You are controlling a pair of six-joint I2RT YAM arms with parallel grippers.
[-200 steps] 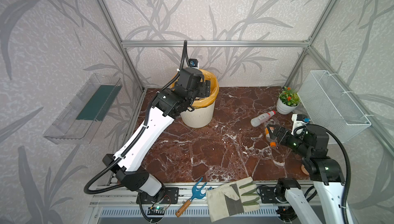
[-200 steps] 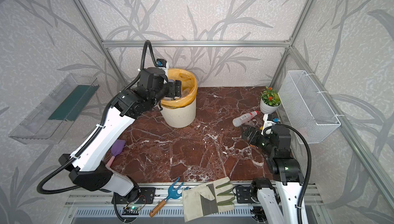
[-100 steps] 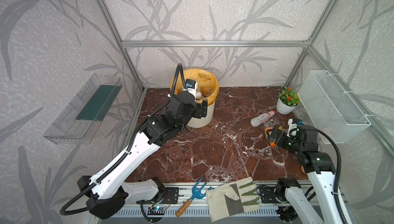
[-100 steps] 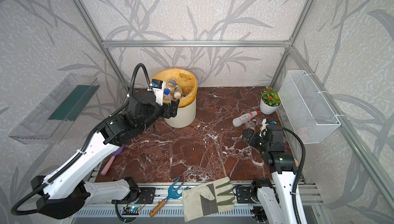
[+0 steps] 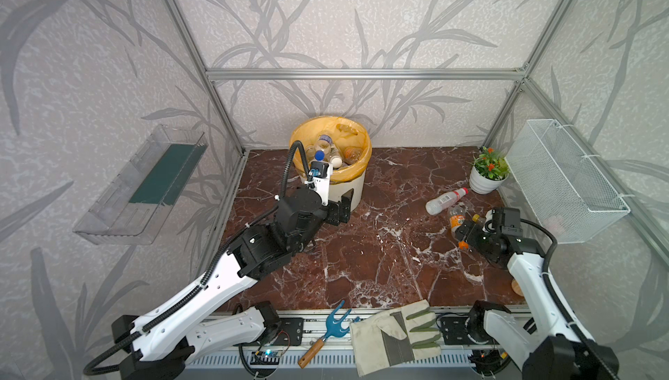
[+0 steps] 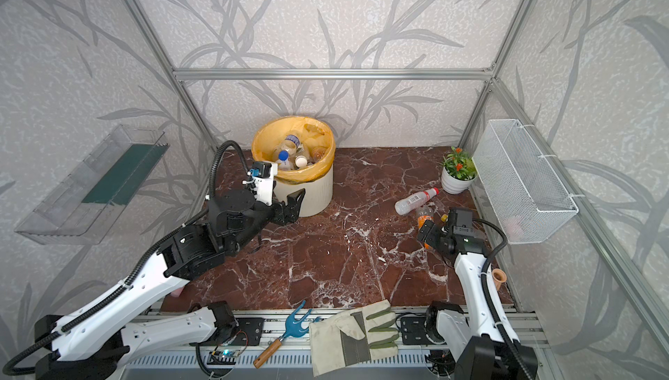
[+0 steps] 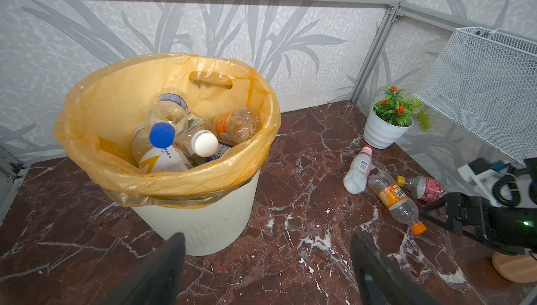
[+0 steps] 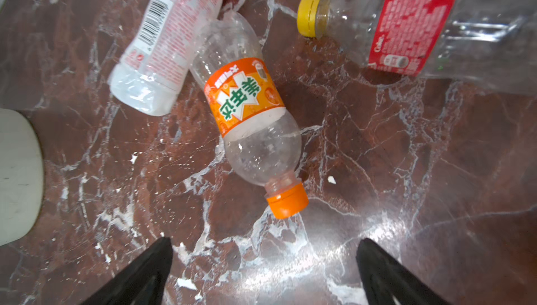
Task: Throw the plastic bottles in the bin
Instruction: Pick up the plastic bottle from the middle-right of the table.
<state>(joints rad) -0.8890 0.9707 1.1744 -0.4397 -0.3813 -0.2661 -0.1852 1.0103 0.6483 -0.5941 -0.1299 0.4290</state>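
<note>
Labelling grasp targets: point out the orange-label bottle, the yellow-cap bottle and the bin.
orange-label bottle (image 8: 243, 94): right wrist view, on its orange label.
yellow-cap bottle (image 8: 412, 24): right wrist view, on its red label.
bin (image 7: 203, 225): left wrist view, on its cream outer wall.

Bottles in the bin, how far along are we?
Done: several bottles sit in the bin. In hand: nothing; left claw and right claw are open, the right near the orange-label bottle. Left: that one, the white bottle and the red-label bottle on the floor.
</note>
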